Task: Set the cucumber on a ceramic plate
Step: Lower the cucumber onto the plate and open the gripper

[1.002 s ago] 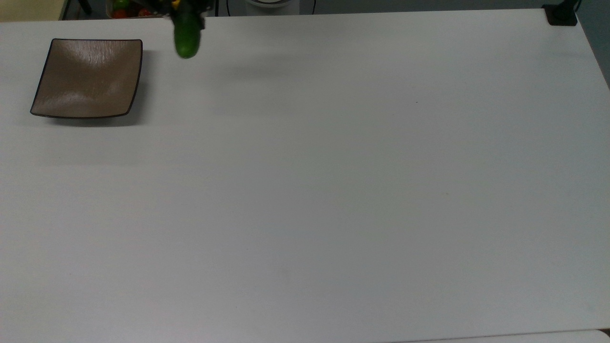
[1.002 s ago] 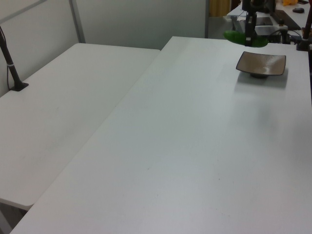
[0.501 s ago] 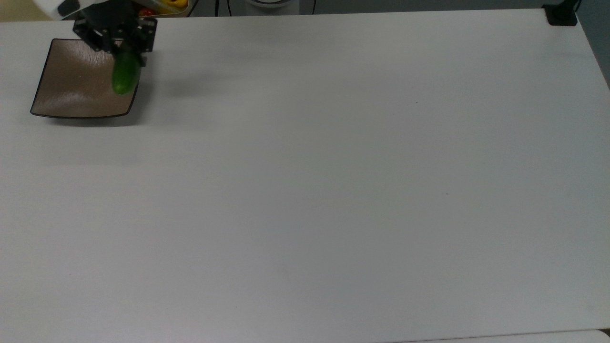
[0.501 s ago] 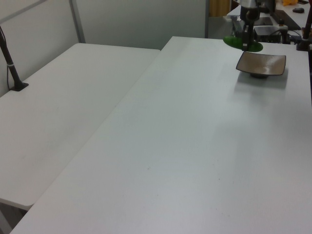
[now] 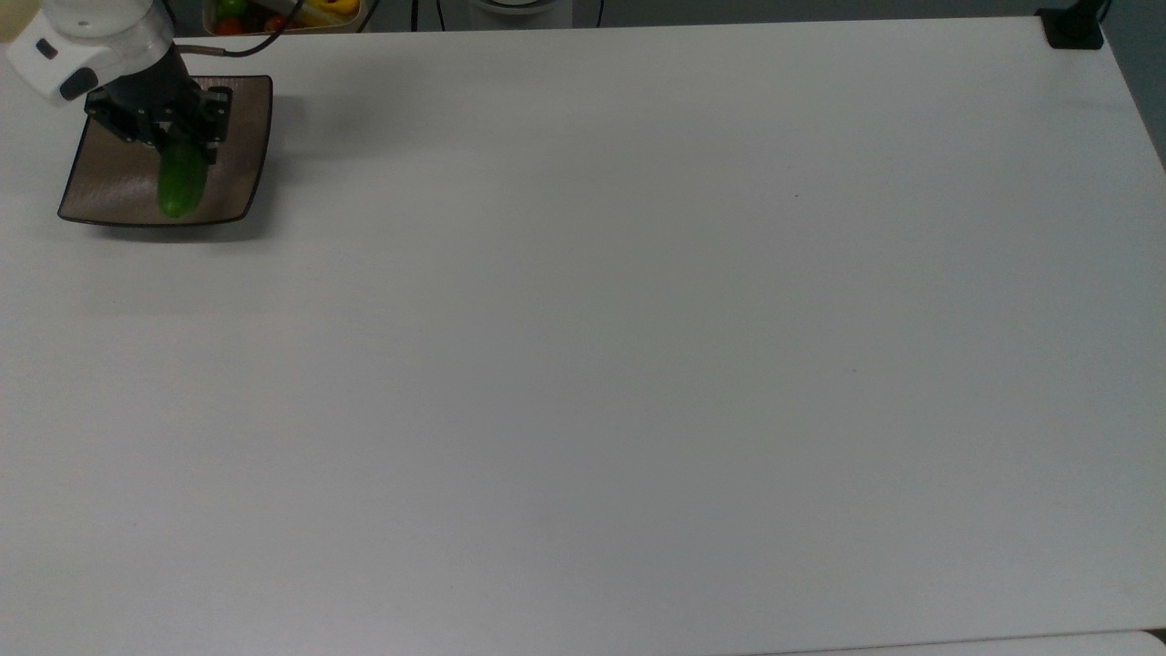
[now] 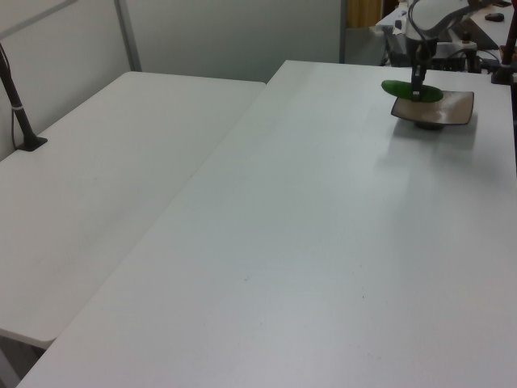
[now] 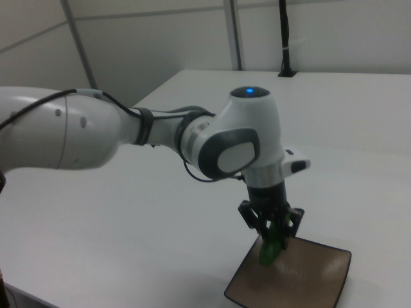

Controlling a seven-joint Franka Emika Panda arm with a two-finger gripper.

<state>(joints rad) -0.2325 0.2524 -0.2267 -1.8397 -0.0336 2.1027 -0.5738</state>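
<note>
The dark green cucumber [image 5: 181, 185] hangs lengthwise over the square taupe-brown ceramic plate [image 5: 239, 155] at the top view's far left. My gripper [image 5: 170, 144] is shut on the cucumber's middle. In the left view the cucumber [image 6: 401, 88] lies level just above the plate [image 6: 449, 108], held in the gripper [image 6: 417, 90]. In the right view the cucumber [image 7: 272, 248] sticks out from the gripper [image 7: 273, 232] over the plate [image 7: 302, 278]. Whether the cucumber touches the plate I cannot tell.
The plate sits near the far left corner of the wide white table [image 5: 638, 319]. A bin of coloured produce [image 5: 273, 13] stands just beyond the table edge behind the plate. A black clamp [image 5: 1073, 27] occupies the top view's far right corner. A second white table [image 6: 105, 186] adjoins on the left view's left.
The gripper carried the cucumber toward the top view's left, from beside the plate to over its middle, and came lower toward it.
</note>
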